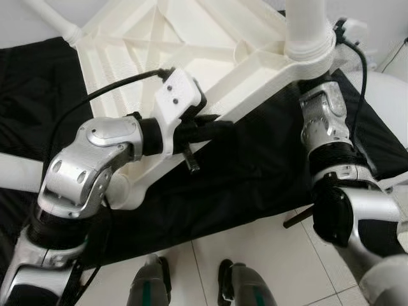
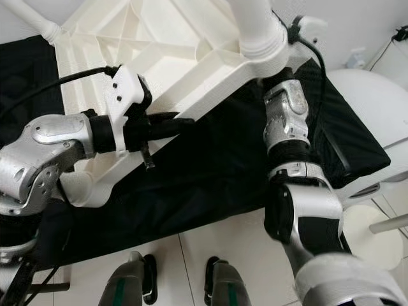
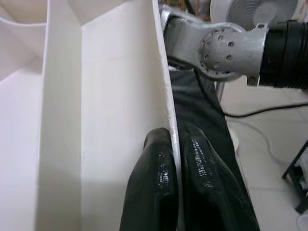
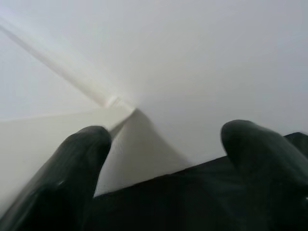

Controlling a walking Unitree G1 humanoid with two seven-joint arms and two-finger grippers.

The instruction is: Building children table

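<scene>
The white plastic table top [image 1: 191,38] is held up at a tilt, ribbed underside toward me, over a black cloth. White legs stand in its corners: one [image 1: 306,19] at the far right, one [image 1: 54,19] at the far left, one [image 2: 83,188] by my left elbow. My left gripper [image 3: 174,139] is shut on the table's thin side rim [image 3: 161,72], one finger on each face. My right arm [image 1: 325,121] reaches up under the right corner. There my right gripper [image 4: 163,137] is open, its fingers [image 4: 82,149] spread before the white underside.
The black cloth [image 1: 255,178] covers a low platform in front of me. Pale floor tiles [image 1: 255,255] and my own feet [image 1: 153,280] are below. A white rounded object [image 2: 370,95] stands to the right. A fan [image 3: 269,9] is farther off.
</scene>
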